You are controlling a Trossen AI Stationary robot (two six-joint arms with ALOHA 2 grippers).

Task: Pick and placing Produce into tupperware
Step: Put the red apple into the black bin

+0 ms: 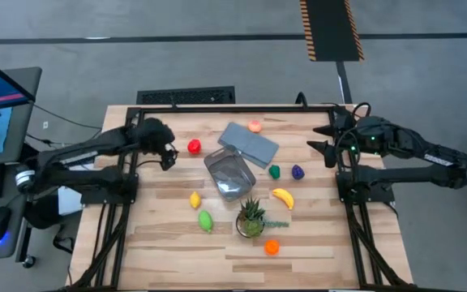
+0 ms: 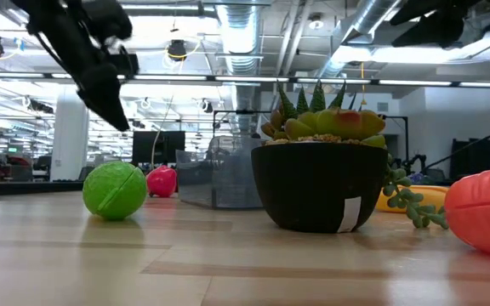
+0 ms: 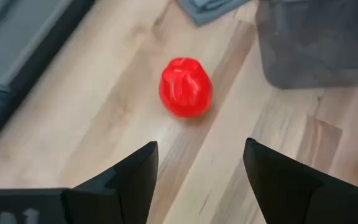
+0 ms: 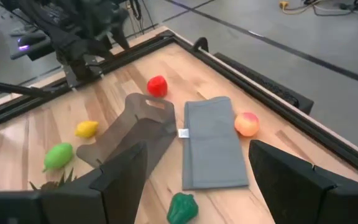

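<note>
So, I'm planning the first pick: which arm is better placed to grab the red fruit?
Left. The left gripper hovers open just beside the red fruit; the right gripper waits across the table.

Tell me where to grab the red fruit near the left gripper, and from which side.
Grip the red fruit across its rounded middle, coming from above. It lies alone on bare table, apart from the tupperware, with the left gripper open just short of it.
</note>
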